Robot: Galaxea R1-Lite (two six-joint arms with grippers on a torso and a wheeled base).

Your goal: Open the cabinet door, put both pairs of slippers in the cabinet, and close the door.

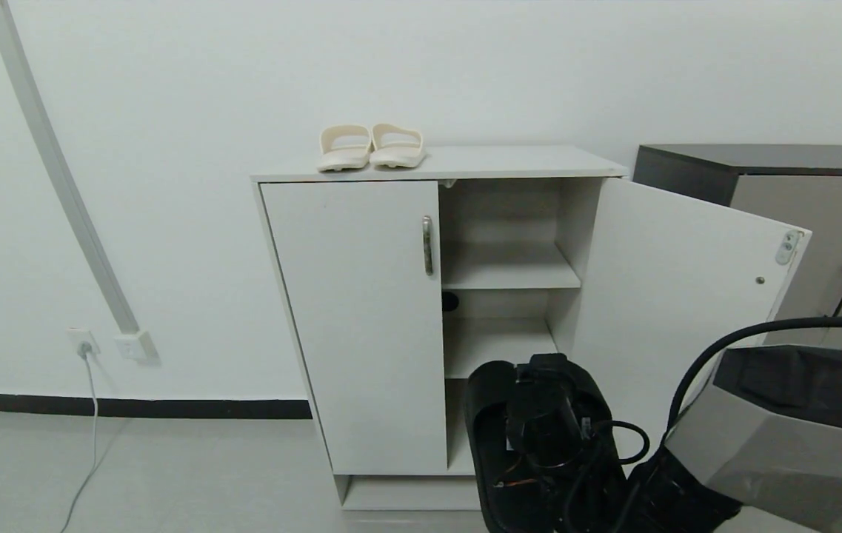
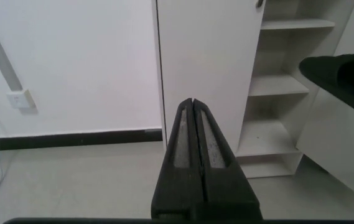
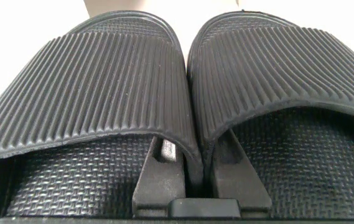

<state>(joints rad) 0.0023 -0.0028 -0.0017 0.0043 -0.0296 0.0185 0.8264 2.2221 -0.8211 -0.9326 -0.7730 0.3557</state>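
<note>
The black slippers (image 1: pixel 489 433) hang at the lower centre of the head view, in front of the cabinet's (image 1: pixel 517 159) open right half and roughly level with its lowest compartment. The right claw (image 3: pixel 195 177) grips them as a pair. Its two fingers (image 3: pixel 159 180) sit inside the shoes and pinch the two adjoining inner walls together under the ribbed straps.

The slippers look like moulded foam or rubber: light, springy and fairly grippy, with ridged straps and a textured footbed. They should not break if bumped. The soft walls can flex, though, so one shoe might sag or slide out of the pinch if it is swung hard.

The cream slippers (image 1: pixel 371 146) lie side by side on the cabinet top, upper centre of the frame, toes toward the wall. They seem to be the same light, pliable kind. The same hold probably suits them best, with both inner walls pinched together.

The left claw (image 2: pixel 193 118) is closed on nothing, its fingers pressed flat together, and it points toward the closed left door (image 1: pixel 361 333).

The open door (image 1: pixel 680 289) swings out to the right of the frame and bares two pale shelves (image 1: pixel 498 344). They look smooth and hard, so the soles should slide in easily. A dark round spot on the back panel is too small to identify.

The room has a plain white wall, a grey floor (image 1: pixel 169 474) and a wall socket (image 1: pixel 84 340) at lower left. A grey cabinet (image 1: pixel 798 192) stands at the right edge, near the open door.
</note>
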